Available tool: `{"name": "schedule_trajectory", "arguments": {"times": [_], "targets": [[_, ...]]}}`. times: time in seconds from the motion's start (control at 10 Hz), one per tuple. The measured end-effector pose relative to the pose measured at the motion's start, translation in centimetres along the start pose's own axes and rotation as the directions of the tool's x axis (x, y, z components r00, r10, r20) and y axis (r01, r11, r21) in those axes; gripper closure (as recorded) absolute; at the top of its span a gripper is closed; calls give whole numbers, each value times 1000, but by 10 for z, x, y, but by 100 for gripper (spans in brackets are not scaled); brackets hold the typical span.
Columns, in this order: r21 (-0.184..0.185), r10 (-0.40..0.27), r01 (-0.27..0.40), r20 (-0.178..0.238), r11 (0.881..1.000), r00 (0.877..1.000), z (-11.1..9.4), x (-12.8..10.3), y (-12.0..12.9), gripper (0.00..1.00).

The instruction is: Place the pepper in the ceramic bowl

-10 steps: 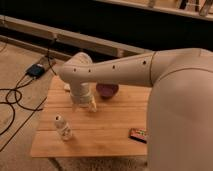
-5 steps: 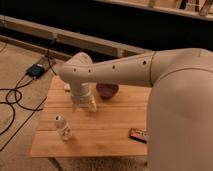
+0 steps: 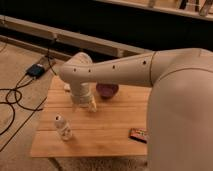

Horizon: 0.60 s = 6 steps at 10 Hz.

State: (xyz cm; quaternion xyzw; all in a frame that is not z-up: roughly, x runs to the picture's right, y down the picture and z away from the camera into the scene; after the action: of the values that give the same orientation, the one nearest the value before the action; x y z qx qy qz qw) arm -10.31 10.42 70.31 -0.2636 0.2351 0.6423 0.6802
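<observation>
Jaws are part open on the gripper [image 3: 84, 104], which points down at the wooden table [image 3: 107, 125] just left of the maroon ceramic bowl [image 3: 107, 90], a small bottle [image 3: 62, 127] near the front edge, a dark packet [image 3: 139, 134] front right, the pepper not made out.

You worked in a lab-like test room: beige carpeted floor [image 3: 22, 52], loose black cables [image 3: 12, 97] trailing to a small dark box [image 3: 36, 70], one low pale wooden table [image 3: 110, 127]. The white arm's gripper [image 3: 85, 102] hung well above that tabletop.
</observation>
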Motion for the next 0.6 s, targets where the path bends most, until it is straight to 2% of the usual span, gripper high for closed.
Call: {"name": "schedule_trajectory", "arguments": {"times": [0.6], "targets": [[4,-33,33,38,999,999,-12,-29,8,35]]}}
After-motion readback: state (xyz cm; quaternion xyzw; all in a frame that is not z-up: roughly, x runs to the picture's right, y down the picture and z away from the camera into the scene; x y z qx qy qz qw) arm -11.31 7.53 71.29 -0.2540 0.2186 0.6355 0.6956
